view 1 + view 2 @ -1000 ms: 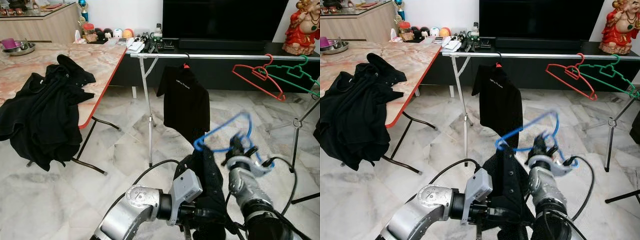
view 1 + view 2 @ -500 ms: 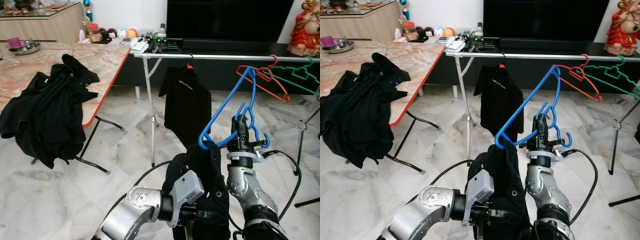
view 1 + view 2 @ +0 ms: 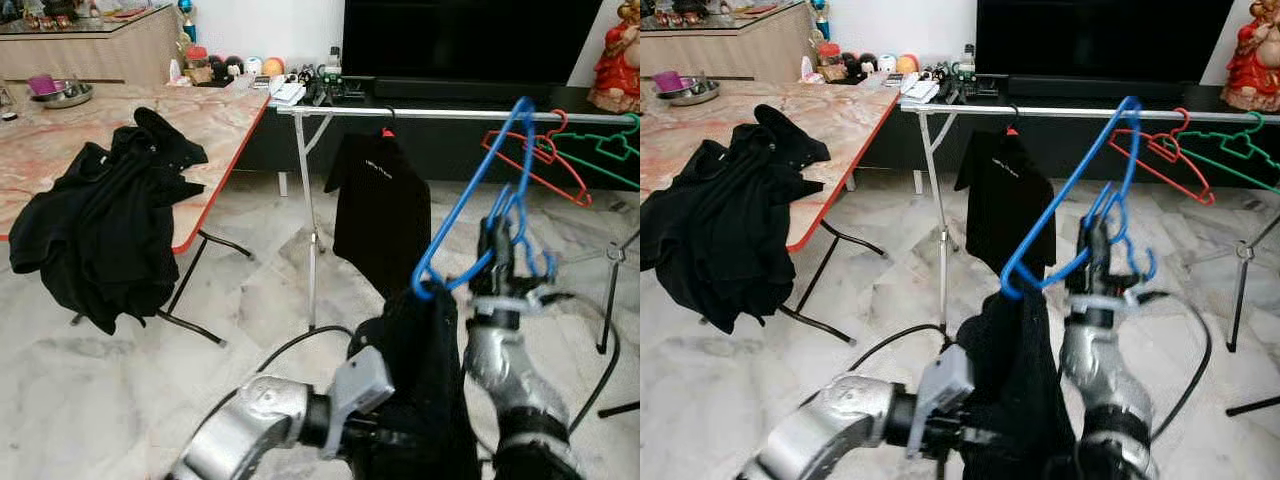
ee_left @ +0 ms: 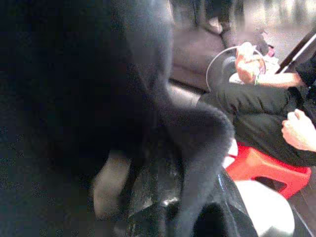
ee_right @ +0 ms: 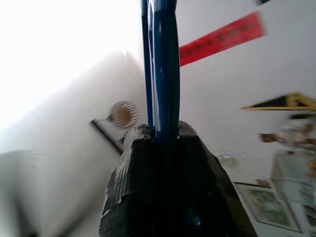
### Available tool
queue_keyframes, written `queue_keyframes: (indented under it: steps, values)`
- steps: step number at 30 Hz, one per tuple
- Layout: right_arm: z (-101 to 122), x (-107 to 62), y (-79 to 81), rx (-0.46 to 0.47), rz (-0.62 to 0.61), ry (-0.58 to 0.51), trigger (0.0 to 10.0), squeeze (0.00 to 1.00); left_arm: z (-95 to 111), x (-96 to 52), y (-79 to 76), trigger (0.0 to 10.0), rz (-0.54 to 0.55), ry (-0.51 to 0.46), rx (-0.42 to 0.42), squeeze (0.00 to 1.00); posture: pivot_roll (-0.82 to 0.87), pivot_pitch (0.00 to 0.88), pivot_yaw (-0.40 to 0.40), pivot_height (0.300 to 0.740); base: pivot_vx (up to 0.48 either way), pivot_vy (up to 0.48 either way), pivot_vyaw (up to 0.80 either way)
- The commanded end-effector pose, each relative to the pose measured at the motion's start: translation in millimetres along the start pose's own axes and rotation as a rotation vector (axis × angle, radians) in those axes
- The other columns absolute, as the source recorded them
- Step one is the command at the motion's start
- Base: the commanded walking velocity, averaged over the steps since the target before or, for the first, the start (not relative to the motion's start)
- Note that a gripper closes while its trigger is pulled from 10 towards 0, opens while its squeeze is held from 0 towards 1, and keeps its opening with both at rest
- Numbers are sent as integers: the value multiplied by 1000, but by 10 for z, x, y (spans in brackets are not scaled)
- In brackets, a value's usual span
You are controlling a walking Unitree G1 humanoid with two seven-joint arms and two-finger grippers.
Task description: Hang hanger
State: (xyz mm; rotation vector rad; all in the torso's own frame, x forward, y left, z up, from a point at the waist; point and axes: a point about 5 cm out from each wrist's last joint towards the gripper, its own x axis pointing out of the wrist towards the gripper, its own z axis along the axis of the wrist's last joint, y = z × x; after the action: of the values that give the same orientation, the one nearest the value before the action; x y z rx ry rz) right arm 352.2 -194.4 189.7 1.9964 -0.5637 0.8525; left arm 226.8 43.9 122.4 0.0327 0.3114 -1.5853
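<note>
My right claw (image 3: 497,250) pinches the thin blue plastic hanger (image 3: 470,200), light and stiff; the draped black garment (image 3: 420,380) hides my left claw's state.

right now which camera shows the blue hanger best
The left eye view: the whole blue hanger is outlined there, tilted, one end in the black garment. The right eye view shows much the same. The right wrist view has a blurred close-up of its bar between the jaws. The left wrist view shows dark fabric.
</note>
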Motion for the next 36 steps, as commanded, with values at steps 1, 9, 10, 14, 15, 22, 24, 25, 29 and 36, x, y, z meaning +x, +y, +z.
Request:
queue_keyframes:
  steps: [1,9,10,14,15,22,24,25,29,36]
  values:
    - [-39,189,111,19,100,5,10000,0,-28,-22,-55,0,-28,8,-21,0,62,43,2,740,0,0,0]
    - [-167,453,169,21,156,41,10000,0,-74,-83,-119,0,-32,2,-66,0,67,42,4,740,0,0,0]
    - [-171,446,159,20,150,42,10000,0,-74,-82,-120,0,-32,2,-66,0,67,42,4,740,0,0,0]
    - [-124,335,93,-16,95,25,10000,0,-64,-89,-121,0,-18,-13,-70,0,66,44,5,740,0,0,0]
    - [-90,299,51,-87,39,19,10000,0,-56,-95,-100,0,6,-27,-70,0,65,45,4,740,0,0,0]
    - [253,-298,-439,-736,-663,100,10000,0,-3,-185,256,0,324,-131,-68,0,56,49,-1,740,0,0,0]
    - [423,-589,-493,-865,-852,80,10000,0,-9,-211,327,0,400,-149,-74,0,56,48,-1,740,0,0,0]
    - [479,-696,-503,-899,-918,73,10000,0,-13,-221,349,0,427,-153,-69,0,56,48,-1,740,0,0,0]
    - [748,-1226,-442,-1117,-1207,38,10000,0,-148,-332,504,0,653,-155,-108,0,52,52,5,740,0,0,0]
    - [918,-1958,-315,-1301,-1558,70,10000,0,-350,-547,704,6039,982,-131,-155,0,56,51,7,740,0,0,0]
